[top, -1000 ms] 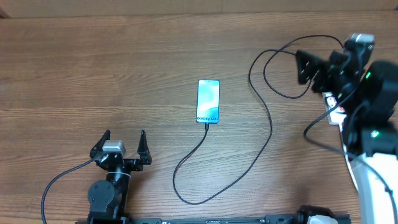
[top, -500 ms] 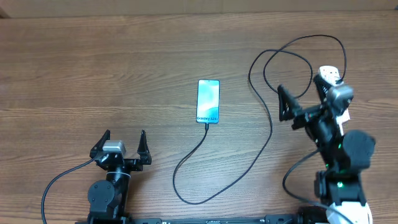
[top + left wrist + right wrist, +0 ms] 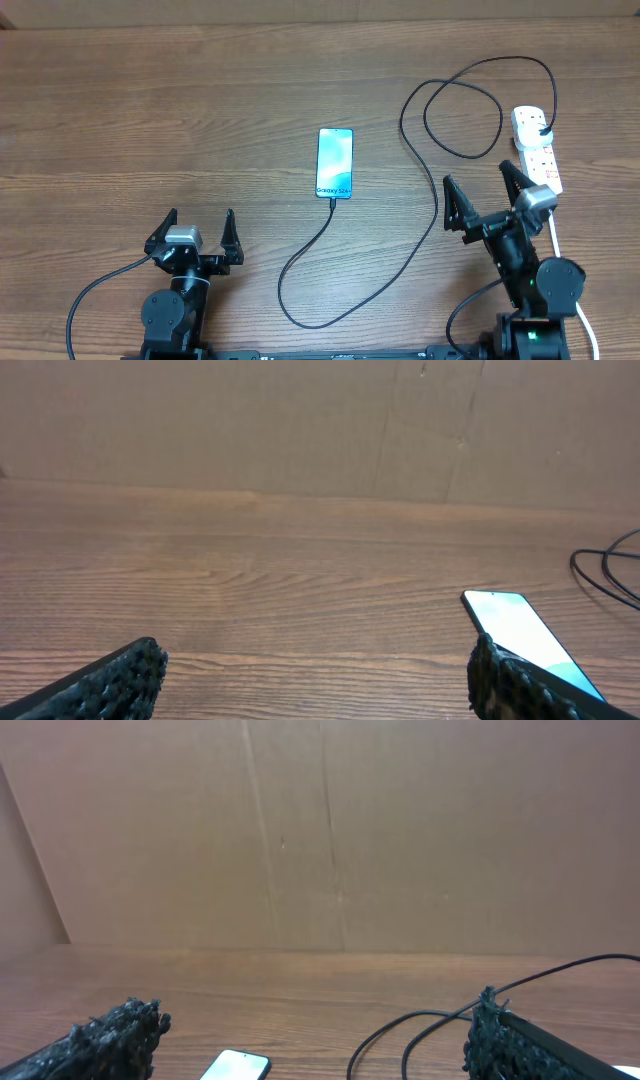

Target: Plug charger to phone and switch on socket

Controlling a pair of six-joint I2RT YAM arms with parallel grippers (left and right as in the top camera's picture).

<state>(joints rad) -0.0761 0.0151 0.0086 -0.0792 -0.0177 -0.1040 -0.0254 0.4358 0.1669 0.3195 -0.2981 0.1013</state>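
Observation:
The phone (image 3: 335, 162) lies mid-table with its blue-teal screen up; it also shows in the left wrist view (image 3: 520, 630) and the right wrist view (image 3: 238, 1066). The black charger cable (image 3: 420, 240) runs from the phone's near end, loops forward and right, then back to its black plug (image 3: 541, 129) seated in the white socket strip (image 3: 536, 151) at the right. My left gripper (image 3: 197, 231) is open and empty at the front left. My right gripper (image 3: 482, 190) is open and empty at the front right, just short of the strip.
The strip's white cord (image 3: 560, 250) runs toward the front edge beside my right arm. A brown cardboard wall (image 3: 320, 830) stands behind the wooden table (image 3: 150, 110). Cable loops (image 3: 450, 110) lie left of the strip.
My right arm has drawn back from over the socket strip toward the front edge, uncovering the strip. The left arm, phone and cable have not moved.

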